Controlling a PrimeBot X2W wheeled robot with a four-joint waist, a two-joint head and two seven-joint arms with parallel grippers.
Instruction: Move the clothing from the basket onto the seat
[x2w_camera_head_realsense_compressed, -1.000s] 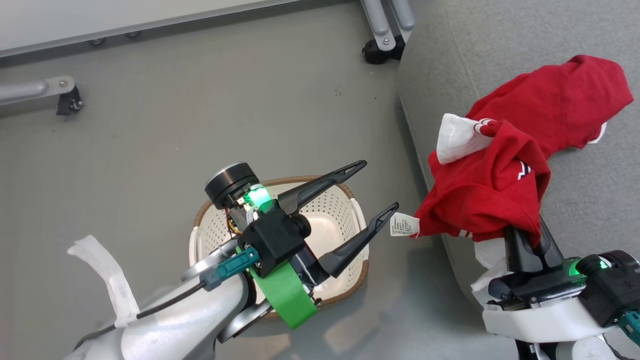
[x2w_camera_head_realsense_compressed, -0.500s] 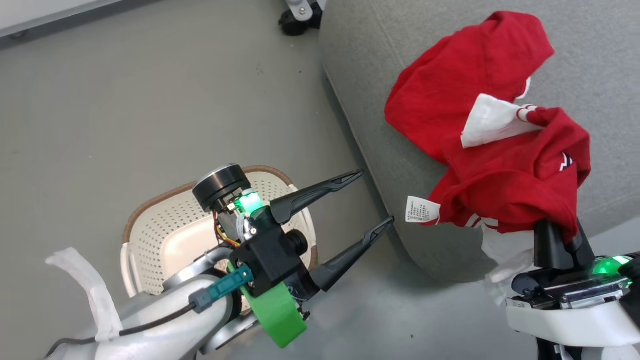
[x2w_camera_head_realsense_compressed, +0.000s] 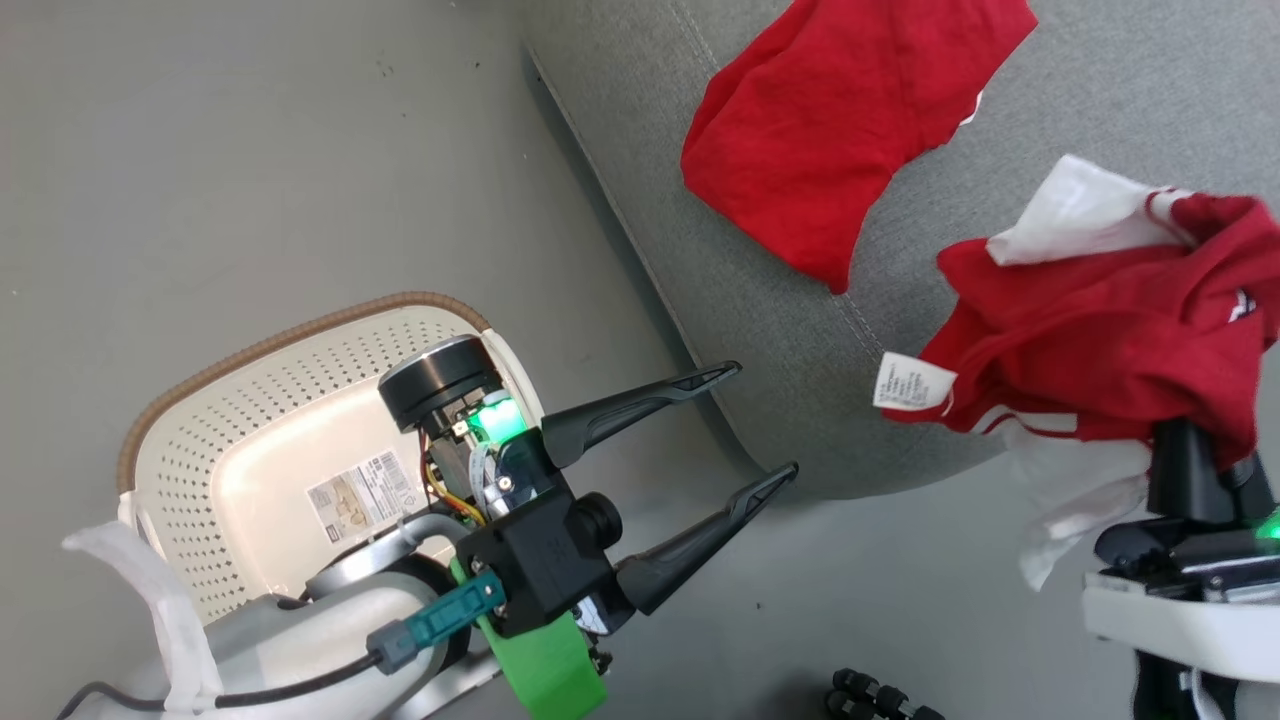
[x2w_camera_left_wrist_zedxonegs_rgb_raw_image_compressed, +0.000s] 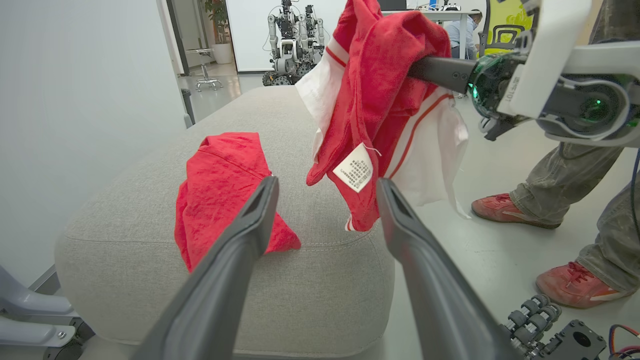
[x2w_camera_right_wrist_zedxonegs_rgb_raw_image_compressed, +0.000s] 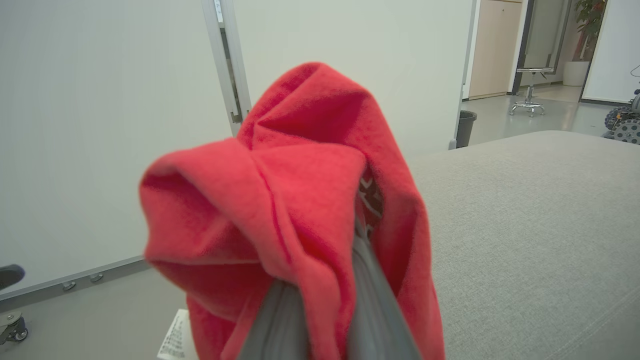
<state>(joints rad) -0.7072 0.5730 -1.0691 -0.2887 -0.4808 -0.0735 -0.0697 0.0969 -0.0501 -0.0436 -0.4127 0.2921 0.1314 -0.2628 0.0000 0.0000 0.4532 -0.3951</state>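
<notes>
Currently the right jaws are clamped tight on the soft red-and-white garment with stripe trim (x2w_camera_head_realsense_compressed: 1110, 340), which hangs by the edge of the large grey fabric seat (x2w_camera_head_realsense_compressed: 1100, 120) at 3 o'clock in the head view. The plain bright red shirt (x2w_camera_head_realsense_compressed: 820, 130) lies on the seat at 1 o'clock. The left jaws are spread wide apart, holding nothing. The cream-white perforated plastic basket (x2w_camera_head_realsense_compressed: 200, 440) sits on the floor at 8 o'clock.

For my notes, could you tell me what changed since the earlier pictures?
The head camera turned right. The right gripper carried the red-and-white striped garment clear of the plain red shirt on the grey upholstered seat. Unchanged: its grip, the open left gripper, the cream perforated plastic basket.
</notes>
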